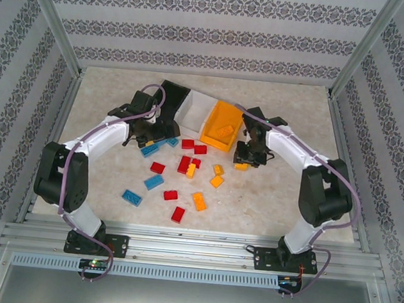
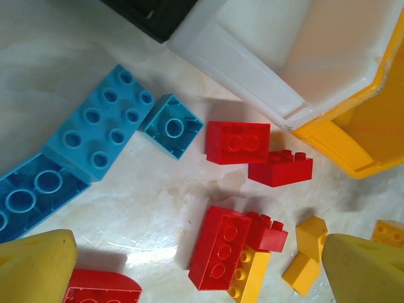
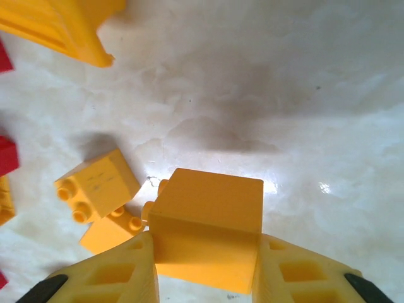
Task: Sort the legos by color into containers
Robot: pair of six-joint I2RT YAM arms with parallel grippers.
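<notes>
Beside orange bin | right claw clamped on orange brick, studs sideways; left claw apart

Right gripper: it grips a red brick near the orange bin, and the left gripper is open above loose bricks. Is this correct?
Not quite. The right wrist view shows the right gripper closed on an orange-yellow brick, not a red one, near the orange bin. The left gripper is open above loose bricks, as you say.

A lab test cell: aluminium frame, wallpapered walls, marble-look table.
</notes>
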